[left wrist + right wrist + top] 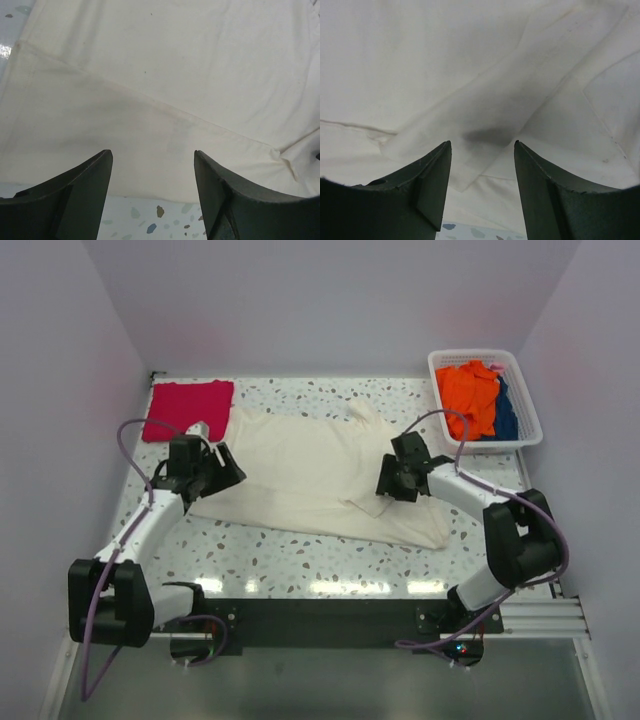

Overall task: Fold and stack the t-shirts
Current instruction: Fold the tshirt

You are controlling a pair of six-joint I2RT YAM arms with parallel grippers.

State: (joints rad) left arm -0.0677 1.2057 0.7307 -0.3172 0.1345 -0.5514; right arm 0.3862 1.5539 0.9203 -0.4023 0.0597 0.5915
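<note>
Speckled table (pixel 300 560) carries the crimson-pink t-shirt (pixel 188 408), apparently folded, at its far left corner. The cream-white t-shirt (pixel 300 470) lies mid-table, mostly spread, yet to be folded and stacked. Left pincer (pixel 152 155) and right pincer (pixel 482 145) hover over it, open and empty.

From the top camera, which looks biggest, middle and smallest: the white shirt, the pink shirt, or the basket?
Largest to smallest in the top view:
1. cream-white t-shirt, spread wide across the table
2. basket
3. pink t-shirt, which covers a bit less space than the basket
</note>
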